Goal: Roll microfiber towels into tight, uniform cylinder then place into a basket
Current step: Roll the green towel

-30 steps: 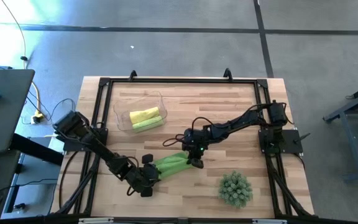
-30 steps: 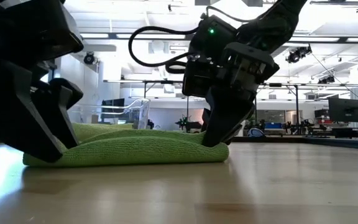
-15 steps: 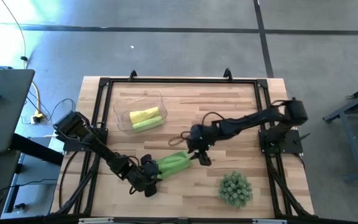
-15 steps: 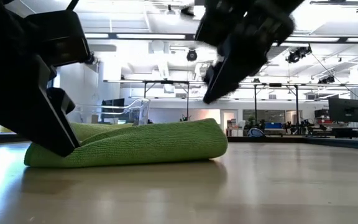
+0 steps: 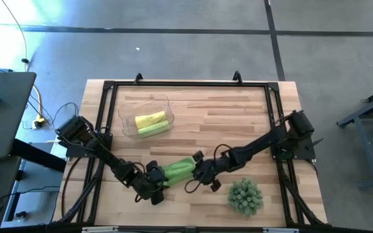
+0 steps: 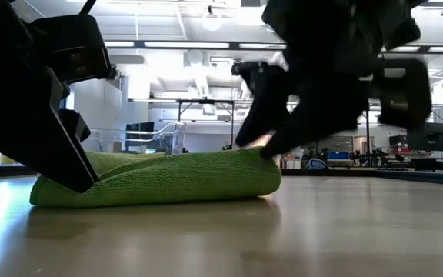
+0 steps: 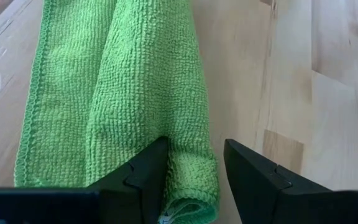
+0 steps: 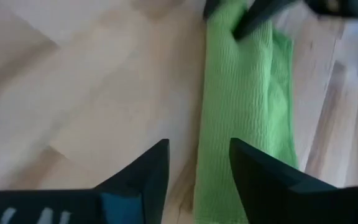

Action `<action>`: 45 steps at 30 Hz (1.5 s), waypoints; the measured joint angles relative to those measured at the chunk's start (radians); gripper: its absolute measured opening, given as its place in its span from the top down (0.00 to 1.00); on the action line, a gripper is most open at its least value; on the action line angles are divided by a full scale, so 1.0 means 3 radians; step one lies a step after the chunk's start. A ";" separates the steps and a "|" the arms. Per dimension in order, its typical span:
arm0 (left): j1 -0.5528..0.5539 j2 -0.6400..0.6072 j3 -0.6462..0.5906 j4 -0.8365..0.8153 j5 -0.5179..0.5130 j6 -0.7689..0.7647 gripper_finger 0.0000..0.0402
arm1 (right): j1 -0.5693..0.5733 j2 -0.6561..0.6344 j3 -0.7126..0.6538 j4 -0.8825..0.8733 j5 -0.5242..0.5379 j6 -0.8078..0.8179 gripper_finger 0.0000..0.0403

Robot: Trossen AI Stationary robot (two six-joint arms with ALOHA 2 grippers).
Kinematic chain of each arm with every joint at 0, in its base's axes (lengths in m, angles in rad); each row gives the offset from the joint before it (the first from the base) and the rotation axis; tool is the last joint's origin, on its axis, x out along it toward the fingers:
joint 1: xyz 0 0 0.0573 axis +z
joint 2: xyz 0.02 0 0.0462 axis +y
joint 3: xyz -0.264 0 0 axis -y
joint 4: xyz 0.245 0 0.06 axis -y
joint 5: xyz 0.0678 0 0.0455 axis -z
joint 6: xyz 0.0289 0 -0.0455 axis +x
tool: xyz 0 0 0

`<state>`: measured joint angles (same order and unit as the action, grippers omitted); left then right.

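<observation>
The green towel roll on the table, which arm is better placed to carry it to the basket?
Left, probably. The left gripper already has its jaws around one end of the green towel roll; the right gripper is open beside the other end, gripping nothing.

Three towels in all: one green towel (image 5: 177,171) lying rolled on the near part of the table (image 5: 238,110), and a yellow towel (image 5: 149,120) and another green one (image 5: 153,129) inside the single clear basket (image 5: 125,116). One spiky plant (image 5: 245,196).

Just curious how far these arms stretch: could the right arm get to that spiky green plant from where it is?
Probably yes. The right tool, open, sits at the end of the rolled green towel, and the spiky green plant stands close beside that arm, with only bare wooden table between them.
</observation>
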<state>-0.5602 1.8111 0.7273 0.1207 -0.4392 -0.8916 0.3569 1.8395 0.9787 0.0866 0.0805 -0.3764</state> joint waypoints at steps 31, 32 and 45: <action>-0.0017 -0.0559 -0.0015 -0.0040 -0.0006 0.0910 0.62 | -0.0611 0.0474 0.0022 -0.0033 -0.0720 0.1735 0.89; -0.0017 -0.0561 -0.0014 -0.0029 -0.0018 0.0944 0.62 | -0.0651 0.0476 0.0022 -0.0029 -0.0845 0.1860 0.90; 0.0032 -0.0401 -0.0005 -0.0186 -0.0455 0.1230 0.62 | -0.0890 0.0494 0.0009 -0.0035 -0.1548 0.2626 0.93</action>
<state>-0.5506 1.6907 0.7257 0.0649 -0.5757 -0.5227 0.0898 1.9877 0.9813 0.0761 -0.3840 0.4114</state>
